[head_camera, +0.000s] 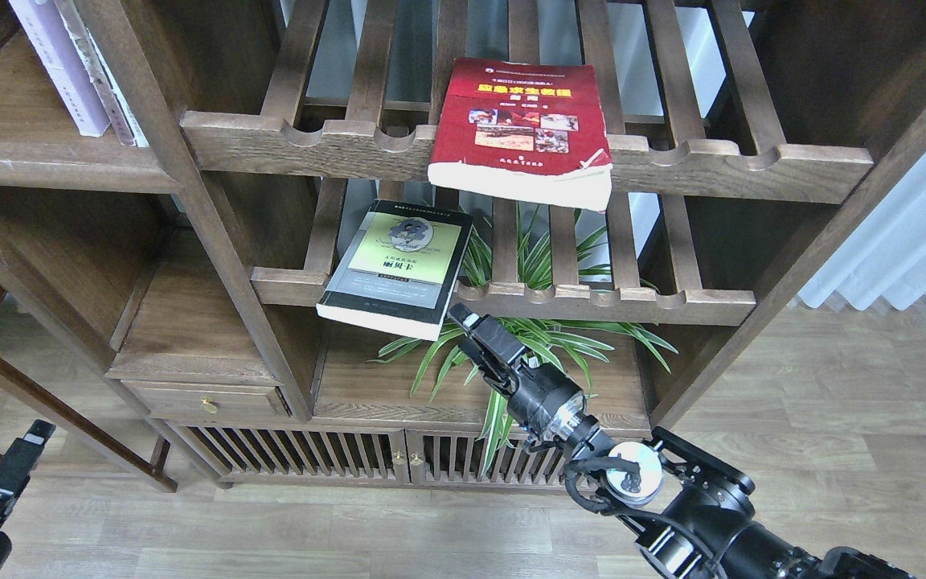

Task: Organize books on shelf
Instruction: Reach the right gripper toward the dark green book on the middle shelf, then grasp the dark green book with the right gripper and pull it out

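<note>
The thick red book (521,121) lies flat on the upper slatted rack and overhangs its front rail. The black-bordered book with the yellow-green panel (399,269) lies on the lower slatted rack, its front end hanging over the rail. A pale lavender-white book (57,68) stands upright on the solid shelf (29,157) at top left. My right gripper (467,322) points up at the black-bordered book's lower right corner, right beside it; its fingers cannot be told apart. My left gripper (29,442) hangs low at the bottom left, far from the books.
A green spider plant (527,338) stands on the board under the lower rack, just behind my right gripper. Other book spines (105,80) stand next to the lavender one. A drawer (206,398) and slatted cabinet doors (334,458) are below.
</note>
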`<move>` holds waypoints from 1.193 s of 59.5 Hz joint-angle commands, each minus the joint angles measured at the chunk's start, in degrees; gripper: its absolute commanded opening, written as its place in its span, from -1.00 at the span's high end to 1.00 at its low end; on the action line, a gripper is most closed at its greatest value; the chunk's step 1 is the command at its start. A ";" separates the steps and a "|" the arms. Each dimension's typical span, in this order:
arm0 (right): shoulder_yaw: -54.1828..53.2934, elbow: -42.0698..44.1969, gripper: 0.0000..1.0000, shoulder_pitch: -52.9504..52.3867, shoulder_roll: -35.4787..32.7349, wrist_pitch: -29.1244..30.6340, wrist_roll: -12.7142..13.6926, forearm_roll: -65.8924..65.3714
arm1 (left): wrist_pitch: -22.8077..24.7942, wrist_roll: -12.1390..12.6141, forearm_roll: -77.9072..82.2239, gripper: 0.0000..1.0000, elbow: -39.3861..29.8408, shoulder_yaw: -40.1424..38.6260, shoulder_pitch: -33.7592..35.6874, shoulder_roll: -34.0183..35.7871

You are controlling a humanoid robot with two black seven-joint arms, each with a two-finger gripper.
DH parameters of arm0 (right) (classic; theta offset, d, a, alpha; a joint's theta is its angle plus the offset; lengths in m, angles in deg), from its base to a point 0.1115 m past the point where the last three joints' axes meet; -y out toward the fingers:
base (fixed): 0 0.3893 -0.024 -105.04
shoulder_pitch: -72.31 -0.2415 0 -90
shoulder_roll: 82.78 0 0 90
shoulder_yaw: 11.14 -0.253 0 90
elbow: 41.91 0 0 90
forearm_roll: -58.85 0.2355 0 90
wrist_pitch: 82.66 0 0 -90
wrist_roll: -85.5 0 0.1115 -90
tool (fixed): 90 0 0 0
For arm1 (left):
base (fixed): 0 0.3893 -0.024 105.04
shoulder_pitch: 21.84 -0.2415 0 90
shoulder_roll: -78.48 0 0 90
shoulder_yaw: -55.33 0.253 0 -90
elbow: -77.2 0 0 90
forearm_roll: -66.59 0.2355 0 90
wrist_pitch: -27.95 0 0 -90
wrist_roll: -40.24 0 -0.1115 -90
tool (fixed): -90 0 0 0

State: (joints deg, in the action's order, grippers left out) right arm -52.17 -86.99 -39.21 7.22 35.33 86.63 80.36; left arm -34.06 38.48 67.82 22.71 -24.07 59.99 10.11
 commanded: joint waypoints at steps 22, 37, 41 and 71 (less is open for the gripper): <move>4.20 0.17 -0.98 -1.43 0.00 0.00 4.50 0.11 | 0.00 0.00 -0.09 -1.00 0.00 -0.14 0.09 -0.01; 3.50 0.17 -0.97 -4.15 0.00 0.00 4.94 0.63 | 0.00 -0.09 -0.09 -1.00 0.87 -0.23 0.09 0.00; 3.50 -0.01 -0.97 -4.24 0.00 0.00 4.94 0.99 | 0.00 -0.09 -0.09 -1.00 0.96 -0.23 0.09 -0.01; 3.50 -1.50 -0.74 -4.59 0.00 0.00 4.67 4.24 | 0.00 0.00 -0.09 -1.00 1.23 -0.32 0.35 0.17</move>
State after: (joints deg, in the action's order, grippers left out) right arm -48.68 -88.01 -43.75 7.22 35.33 91.44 83.53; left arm -34.05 38.39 67.73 23.97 -24.39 60.32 10.26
